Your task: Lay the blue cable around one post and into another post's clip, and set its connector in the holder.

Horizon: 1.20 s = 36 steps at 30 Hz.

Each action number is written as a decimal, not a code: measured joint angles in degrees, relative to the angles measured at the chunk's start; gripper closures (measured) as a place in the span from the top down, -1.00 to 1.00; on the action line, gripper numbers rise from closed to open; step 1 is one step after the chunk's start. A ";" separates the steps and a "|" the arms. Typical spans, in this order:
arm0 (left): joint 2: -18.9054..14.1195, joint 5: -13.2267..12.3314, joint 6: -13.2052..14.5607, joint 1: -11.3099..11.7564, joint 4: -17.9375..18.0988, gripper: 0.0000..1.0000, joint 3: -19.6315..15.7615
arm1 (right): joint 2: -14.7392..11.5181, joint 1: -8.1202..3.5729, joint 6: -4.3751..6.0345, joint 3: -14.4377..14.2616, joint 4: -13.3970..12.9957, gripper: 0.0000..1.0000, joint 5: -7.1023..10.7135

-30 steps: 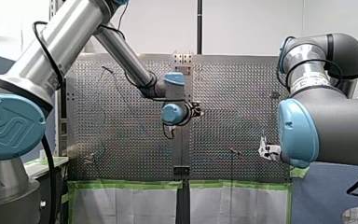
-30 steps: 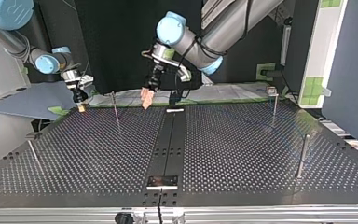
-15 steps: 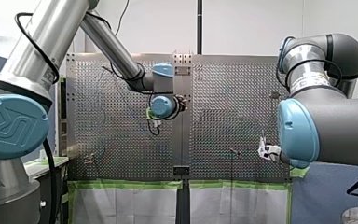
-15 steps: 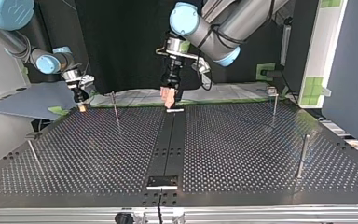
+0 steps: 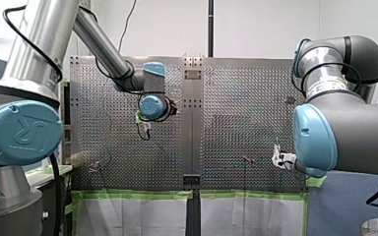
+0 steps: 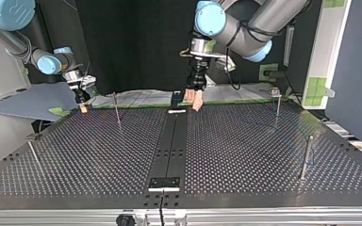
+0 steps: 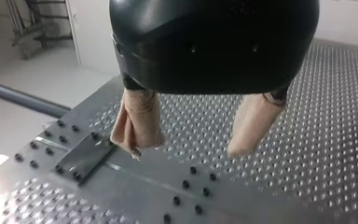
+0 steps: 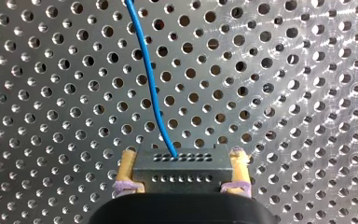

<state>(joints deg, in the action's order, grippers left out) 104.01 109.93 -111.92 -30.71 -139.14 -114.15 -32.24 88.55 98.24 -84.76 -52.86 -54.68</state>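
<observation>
My right gripper is shut on a black connector, its yellowish pads on the connector's two sides. The blue cable leaves the connector and runs ahead over the perforated plate. In the top view this gripper hangs at the table's far left edge. My left gripper is open, with nothing between its beige pads. It hovers over the far end of the centre strip in the top view, just right of a small black holder block.
Thin posts stand on the perforated table: one far left of centre, one far right, one near right, one near left. A dark plate sits on the centre strip near the front edge.
My left arm has swung toward the top view's right, from beside the far left post to past the centre strip. My right arm has stayed still, holding the connector.
</observation>
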 joint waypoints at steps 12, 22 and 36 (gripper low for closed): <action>-6.30 0.10 -2.50 3.69 1.55 1.00 -6.28 | 0.01 0.02 0.04 0.06 0.01 -1.00 0.01; -11.42 2.26 -4.44 6.40 2.60 1.00 -11.40 | 0.10 0.03 0.04 0.16 0.01 -1.00 0.01; -17.81 -3.03 -8.09 13.14 5.29 1.00 -18.40 | 0.32 0.28 -0.03 0.41 0.17 -1.00 0.01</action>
<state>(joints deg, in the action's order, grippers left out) 86.20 106.90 -120.01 -17.56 -133.84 -132.55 -31.92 88.83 98.21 -84.34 -52.69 -54.68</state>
